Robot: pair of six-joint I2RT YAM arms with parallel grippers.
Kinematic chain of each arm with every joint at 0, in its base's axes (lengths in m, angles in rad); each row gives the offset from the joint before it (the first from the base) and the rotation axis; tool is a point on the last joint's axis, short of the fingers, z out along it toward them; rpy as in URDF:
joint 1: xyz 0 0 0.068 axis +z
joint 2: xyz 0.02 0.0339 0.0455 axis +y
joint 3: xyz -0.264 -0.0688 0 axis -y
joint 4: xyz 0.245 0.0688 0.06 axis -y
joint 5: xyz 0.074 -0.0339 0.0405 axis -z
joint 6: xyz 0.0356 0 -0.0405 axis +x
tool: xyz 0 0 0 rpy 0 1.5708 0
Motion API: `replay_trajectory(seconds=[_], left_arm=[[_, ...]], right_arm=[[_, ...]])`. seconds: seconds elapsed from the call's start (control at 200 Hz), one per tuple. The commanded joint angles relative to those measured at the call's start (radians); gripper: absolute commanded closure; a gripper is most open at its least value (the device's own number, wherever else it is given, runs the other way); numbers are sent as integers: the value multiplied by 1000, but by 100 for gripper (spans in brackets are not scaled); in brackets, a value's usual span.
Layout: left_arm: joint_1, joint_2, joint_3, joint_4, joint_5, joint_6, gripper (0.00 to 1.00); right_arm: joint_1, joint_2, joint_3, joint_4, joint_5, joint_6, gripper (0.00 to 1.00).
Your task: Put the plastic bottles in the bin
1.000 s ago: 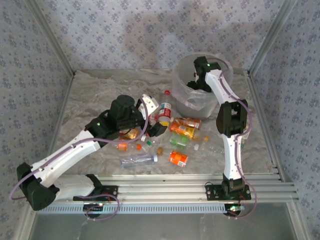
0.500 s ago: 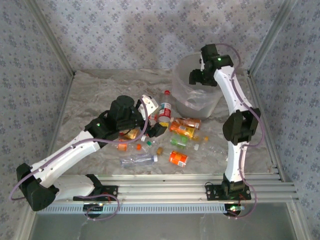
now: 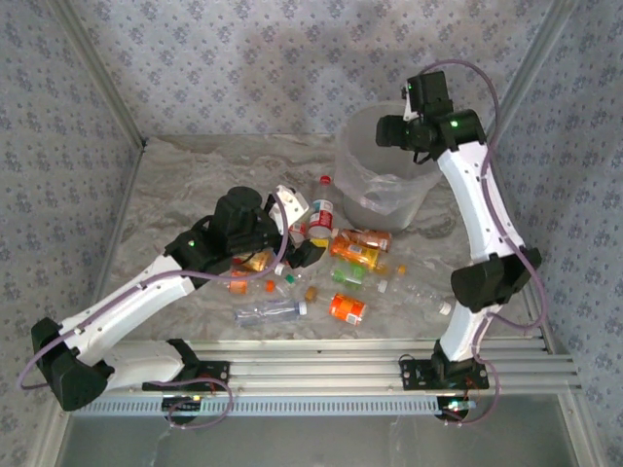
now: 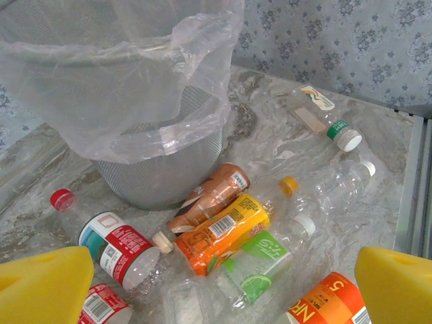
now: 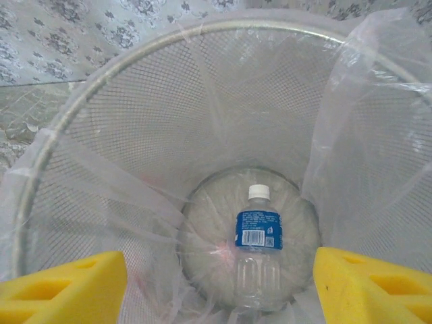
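Since a second ago the right arm has lifted out of the bin (image 3: 365, 190), and the right gripper (image 3: 394, 131) now hangs above the bin's far right rim; the left arm has not shifted.

One blue-labelled bottle (image 5: 258, 260) lies flat on the bin's floor. Its long axis runs up and down the right wrist view, with the white cap toward the top. It sits well below the right gripper (image 5: 217, 293), roughly between the two yellow pads (image 5: 61, 287), which stand wide apart with nothing held. The clear bag liner (image 5: 351, 135) drapes over the mesh wall.

The bin stands at the far right of the table (image 3: 195, 185). The other bottles lie on their sides in a loose heap at mid-table, near and left of it. The left gripper (image 3: 297, 229) hovers over that heap, spread wide and empty. Below it in the left wrist view, an orange-labelled bottle (image 4: 226, 233) lies on a diagonal beside a brown bottle (image 4: 209, 196) and a green-labelled bottle (image 4: 260, 260). A red-labelled bottle (image 4: 111, 239) lies to their left, its red cap toward the bin's base.
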Motion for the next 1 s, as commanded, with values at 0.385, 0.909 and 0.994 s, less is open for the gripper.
replay_trajectory(seconds=[0.385, 0.909, 0.994], left_arm=[[-25, -29, -4, 20, 20, 38, 0], [-77, -18, 0, 4, 13, 53, 0], [-80, -15, 0, 4, 6, 53, 0]], right_arm=[[126, -510, -570, 103, 109, 72, 24], [260, -919, -1191, -16, 110, 386, 15], [270, -944, -1242, -20, 98, 458, 12]])
